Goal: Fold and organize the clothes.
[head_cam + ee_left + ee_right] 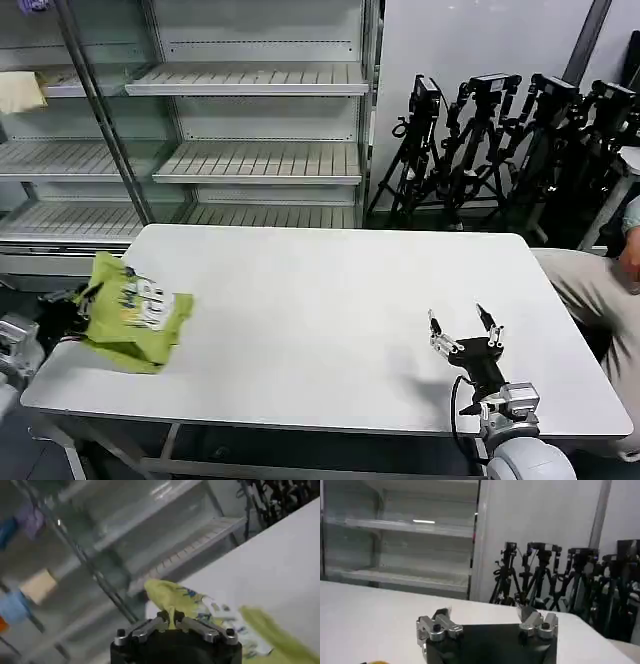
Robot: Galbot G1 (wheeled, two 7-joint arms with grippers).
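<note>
T-shirt (133,315) held up over white table (330,330) edge, shelving (250,150) behind

The head camera looks down over the bench (340,320) toward the shelves (250,150) and tripods (500,150), which both low wrist cameras also face, close behind their tools.

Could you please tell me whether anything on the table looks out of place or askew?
No: the lime knit T-shirt is up in the air over the white table's left edge, pinched in the left hand. The right hand rests open nearby.

One T-shirt (132,316), roughly four tripods (500,150)
</note>
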